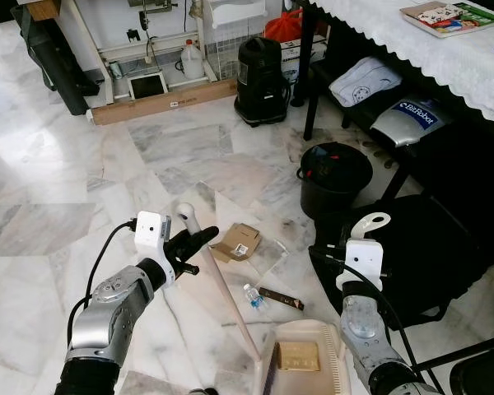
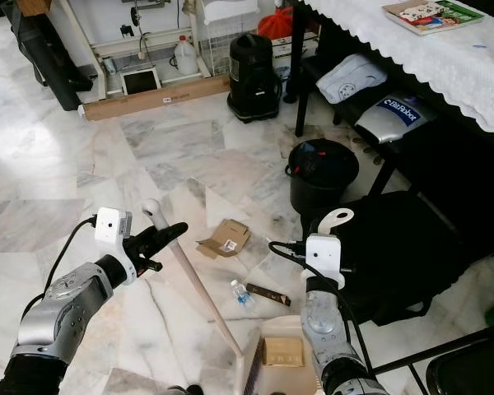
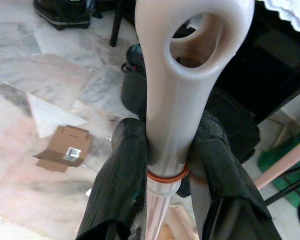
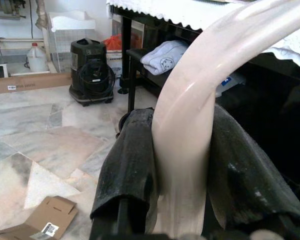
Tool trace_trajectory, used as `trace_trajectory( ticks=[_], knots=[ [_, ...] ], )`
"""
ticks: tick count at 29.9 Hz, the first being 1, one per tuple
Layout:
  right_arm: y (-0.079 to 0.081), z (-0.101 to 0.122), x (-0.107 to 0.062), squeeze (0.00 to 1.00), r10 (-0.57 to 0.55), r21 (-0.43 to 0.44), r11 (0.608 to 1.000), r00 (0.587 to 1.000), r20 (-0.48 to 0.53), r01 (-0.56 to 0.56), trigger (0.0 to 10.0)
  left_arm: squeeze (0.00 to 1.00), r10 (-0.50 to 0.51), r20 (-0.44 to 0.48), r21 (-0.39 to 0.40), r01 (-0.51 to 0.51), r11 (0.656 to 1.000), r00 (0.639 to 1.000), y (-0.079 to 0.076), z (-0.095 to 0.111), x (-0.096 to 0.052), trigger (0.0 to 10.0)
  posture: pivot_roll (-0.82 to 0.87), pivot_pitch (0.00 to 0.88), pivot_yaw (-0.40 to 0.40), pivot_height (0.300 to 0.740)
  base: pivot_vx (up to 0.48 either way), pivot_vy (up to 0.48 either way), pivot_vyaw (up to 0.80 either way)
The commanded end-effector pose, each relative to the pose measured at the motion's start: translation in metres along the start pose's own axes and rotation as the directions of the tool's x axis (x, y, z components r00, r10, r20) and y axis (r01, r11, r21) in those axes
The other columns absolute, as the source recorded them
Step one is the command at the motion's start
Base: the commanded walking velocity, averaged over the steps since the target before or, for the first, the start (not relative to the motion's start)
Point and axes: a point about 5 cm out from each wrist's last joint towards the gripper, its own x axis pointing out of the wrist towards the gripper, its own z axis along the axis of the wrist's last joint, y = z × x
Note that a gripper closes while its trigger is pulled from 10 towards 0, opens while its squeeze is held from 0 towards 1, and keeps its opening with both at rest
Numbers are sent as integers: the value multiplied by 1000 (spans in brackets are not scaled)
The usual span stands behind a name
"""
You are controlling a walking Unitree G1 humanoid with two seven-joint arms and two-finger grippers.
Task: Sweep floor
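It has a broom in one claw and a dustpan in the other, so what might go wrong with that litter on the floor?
The flattened cardboard box looks narrow enough for the dustpan, but that already holds a brown piece, so it may just slide ahead of the broom. The small plastic bottle could roll away. The left claw grips the broom handle near its top, so control may be loose.

one broom (image 1: 222,288), one dustpan (image 1: 305,362), one cardboard box (image 1: 236,243), one bucket (image 1: 333,177).
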Motion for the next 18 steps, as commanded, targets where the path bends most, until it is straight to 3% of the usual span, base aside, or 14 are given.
trace_trajectory(
  ticks=[1, 14, 15, 18],
  knots=[
    [2, 11, 7, 0, -6, 27, 1000, 999, 47, 5, 10000, 0, -39, 52, -20, 40, 999, 998, -4, 14, 1, 10000, 63, 149, 42, 740, 0, 0, 0],
    [-1, 12, 10, 0, -16, 31, 999, 999, 45, 15, 10000, 0, -63, 210, 20, 60, 998, 976, -11, 51, 0, 10000, 70, 117, 40, 740, 0, 0, 0],
    [-3, 14, 12, 0, -25, 32, 999, 998, 56, 23, 10000, 0, -9, 283, 35, -1, 999, 959, -7, 61, -2, 10000, 66, 110, 39, 740, 0, 0, 0],
    [-4, 16, 14, 0, -30, 34, 999, 997, 64, 28, 10000, 0, 51, 344, 49, -72, 996, 938, -2, 68, -5, 10000, 63, 100, 38, 740, 0, 0, 0]
  ],
)
